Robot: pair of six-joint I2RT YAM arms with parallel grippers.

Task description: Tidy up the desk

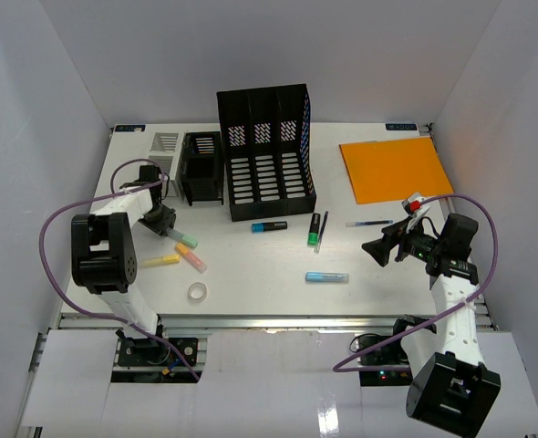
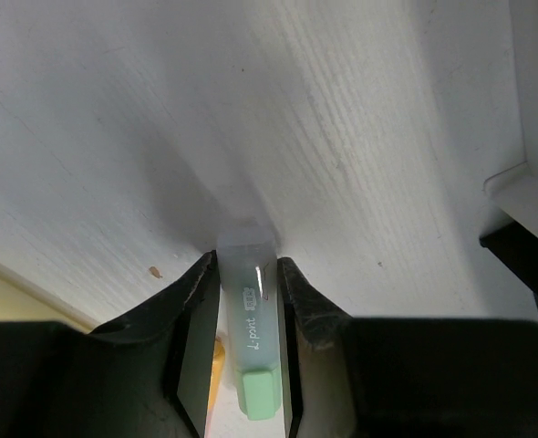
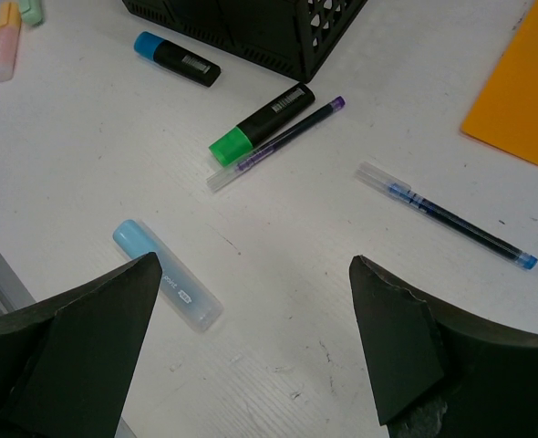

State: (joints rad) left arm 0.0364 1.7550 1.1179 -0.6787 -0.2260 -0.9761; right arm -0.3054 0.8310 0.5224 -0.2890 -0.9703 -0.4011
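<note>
On the white desk (image 1: 251, 265), my left gripper (image 1: 164, 224) is down at the left side. In the left wrist view the left gripper (image 2: 246, 260) has both fingers pressed against a pale green highlighter (image 2: 249, 319) lying on the desk. My right gripper (image 1: 378, 248) hovers at the right and stands wide open with nothing between its fingers; in the right wrist view it (image 3: 255, 260) is above bare desk. A light blue highlighter (image 3: 167, 287) lies just beside its left finger.
An orange highlighter (image 1: 191, 256), a yellow one (image 1: 160, 260) and a tape ring (image 1: 197, 291) lie near the left gripper. Mid-desk are a blue-capped marker (image 1: 269, 226), a green-capped marker (image 1: 314, 228) and a blue pen (image 1: 369, 223). A black file holder (image 1: 264, 151), a black box (image 1: 201, 167) and an orange folder (image 1: 401, 169) stand behind.
</note>
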